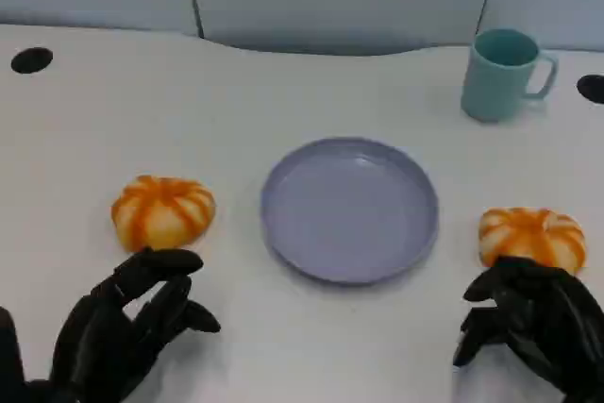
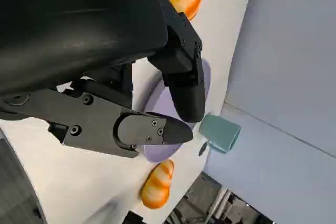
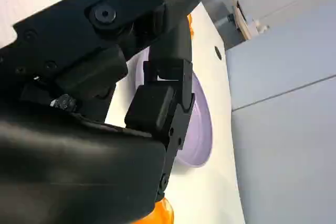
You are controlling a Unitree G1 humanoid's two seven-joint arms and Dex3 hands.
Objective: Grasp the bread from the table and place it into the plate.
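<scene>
Left hand (image 1: 132, 323) empty, fingers apart, near left bread (image 1: 163, 211) | right hand (image 1: 538, 323) empty, near right bread (image 1: 531, 236) (near right table edge) | plate (image 1: 349, 209) mid-table | risk: bun skids off.

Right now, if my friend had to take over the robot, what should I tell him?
Left hand: holds nothing, fingers apart, just in front of the left bread, not touching it.
Right hand: holds nothing, fingers curled near the right bread; whether they touch it is hard to tell.
Plate: between the two breads, nothing in it.
Mug: beyond the plate, toward the right side.
Done: nothing yet, both breads are on the table.
Left: grasp a bread, lift it, set it in the plate.
</scene>
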